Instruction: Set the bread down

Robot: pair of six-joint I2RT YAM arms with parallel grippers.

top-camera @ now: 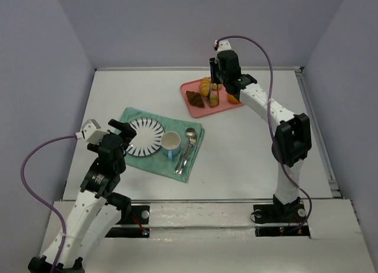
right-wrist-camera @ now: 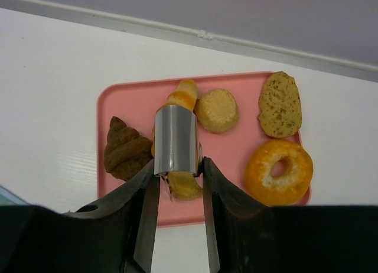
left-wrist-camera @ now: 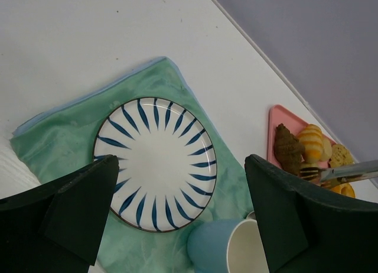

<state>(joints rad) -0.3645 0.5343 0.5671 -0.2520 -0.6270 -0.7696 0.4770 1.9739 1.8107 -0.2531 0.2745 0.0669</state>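
The right hand (right-wrist-camera: 177, 172) pinches a shiny metal utensil (right-wrist-camera: 175, 137) over a flat pink tray (right-wrist-camera: 227, 149) on the white worktop (top-camera: 248, 149). On the tray lie the small round golden bun (right-wrist-camera: 217, 109), a dark brown croissant (right-wrist-camera: 124, 150), a striped yellow roll (right-wrist-camera: 185, 94), a seeded bread slice (right-wrist-camera: 280, 104) and an orange ring donut (right-wrist-camera: 260, 181). The bun lies untouched between roll and slice. The left hand (left-wrist-camera: 183, 184), fingers spread, hangs above a blue-striped white plate (left-wrist-camera: 156, 161).

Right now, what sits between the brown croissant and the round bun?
Between croissant and bun: a striped yellow pastry under metal tongs, seen in the right wrist view.
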